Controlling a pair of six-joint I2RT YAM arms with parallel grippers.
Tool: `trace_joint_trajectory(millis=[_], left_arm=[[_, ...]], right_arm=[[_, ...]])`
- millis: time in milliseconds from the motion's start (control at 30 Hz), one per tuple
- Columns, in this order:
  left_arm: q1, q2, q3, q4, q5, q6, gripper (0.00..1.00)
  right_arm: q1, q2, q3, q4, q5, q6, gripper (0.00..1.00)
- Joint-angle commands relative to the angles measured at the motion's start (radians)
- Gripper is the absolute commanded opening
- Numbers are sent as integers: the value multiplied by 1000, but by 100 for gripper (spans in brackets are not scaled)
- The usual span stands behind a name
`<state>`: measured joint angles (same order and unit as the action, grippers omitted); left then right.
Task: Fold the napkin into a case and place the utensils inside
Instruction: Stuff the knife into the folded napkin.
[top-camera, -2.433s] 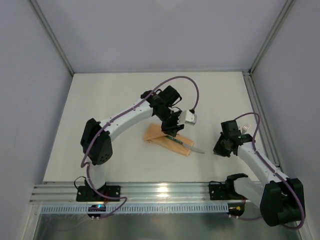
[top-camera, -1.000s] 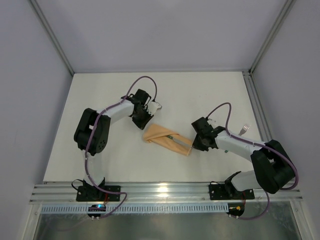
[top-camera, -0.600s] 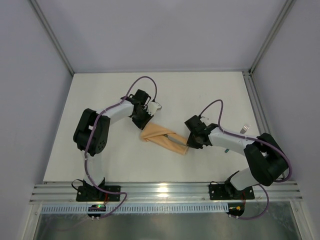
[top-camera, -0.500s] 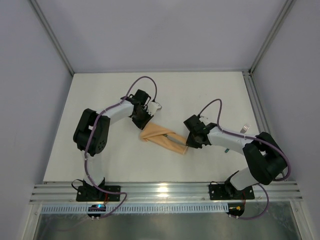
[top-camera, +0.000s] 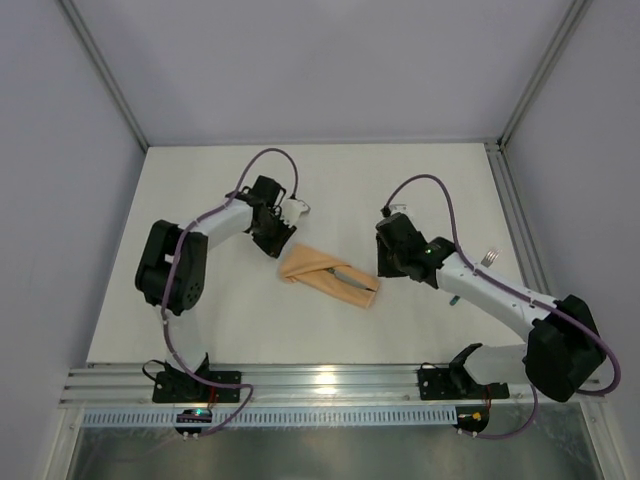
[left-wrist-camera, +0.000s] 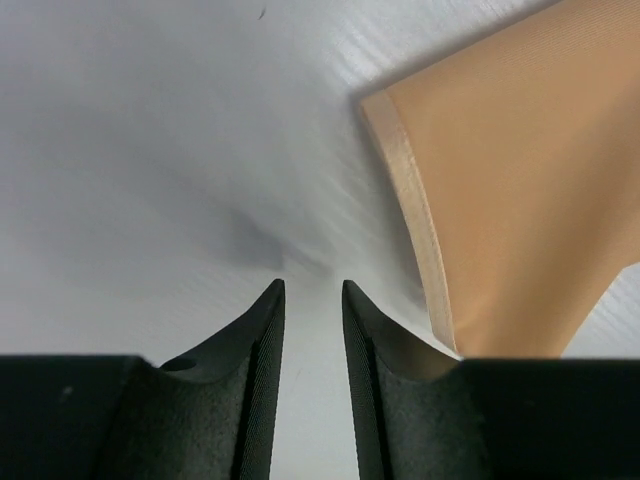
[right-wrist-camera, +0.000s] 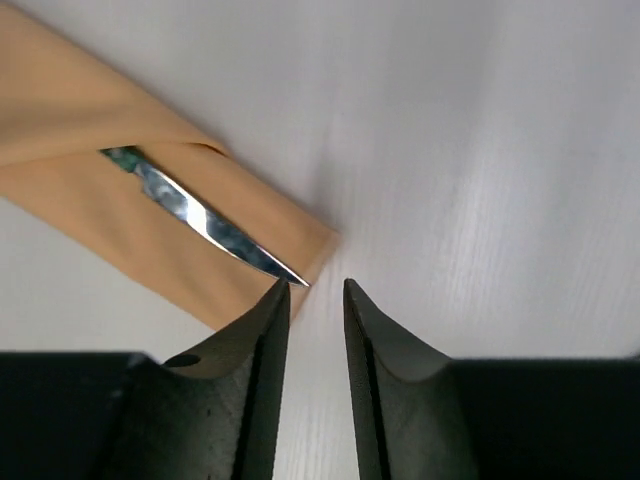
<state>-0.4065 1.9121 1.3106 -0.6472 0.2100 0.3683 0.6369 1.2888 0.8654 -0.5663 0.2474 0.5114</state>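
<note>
The peach-orange napkin (top-camera: 326, 276) lies folded into a narrow case in the middle of the table. A knife (top-camera: 350, 277) sits inside it, its silver blade (right-wrist-camera: 205, 222) lying on the cloth with the tip near the case's right end. My left gripper (top-camera: 278, 246) hovers just off the case's upper left end, open a narrow gap over bare table (left-wrist-camera: 313, 290); the cloth's hem (left-wrist-camera: 415, 215) passes to its right. My right gripper (top-camera: 383, 268) is beside the case's right end, open a little, empty (right-wrist-camera: 316, 287). The fork's tines (top-camera: 488, 258) show behind the right arm.
White table (top-camera: 200, 320) inside grey walls, with a metal rail (top-camera: 320, 380) along the near edge and a frame post (top-camera: 520, 230) down the right side. The right arm's forearm (top-camera: 490, 292) lies over most of the fork.
The right gripper, shut against the case's right end before, has risen and opened slightly. The left gripper has drawn up-left from the cloth and is opening. The case shifted slightly left.
</note>
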Motion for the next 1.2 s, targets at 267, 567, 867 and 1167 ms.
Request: trace_joint_trajectory(millis=[267,567,867,1167], left_arm=[[57,-243,-63,-8,272,-54,37],[-29,-185,-155,-28,184,40,32],[-66,-185,-215,-8,103,63,32],[-75,-159,-231,35,101,41,34]], right_arm=[[113,277,122,302,-309,-372,41],[132,359,107,327,-278,-402,41],[133,374,103,333,-267,-395,36],[133,382,119,287,-252,-416,32]])
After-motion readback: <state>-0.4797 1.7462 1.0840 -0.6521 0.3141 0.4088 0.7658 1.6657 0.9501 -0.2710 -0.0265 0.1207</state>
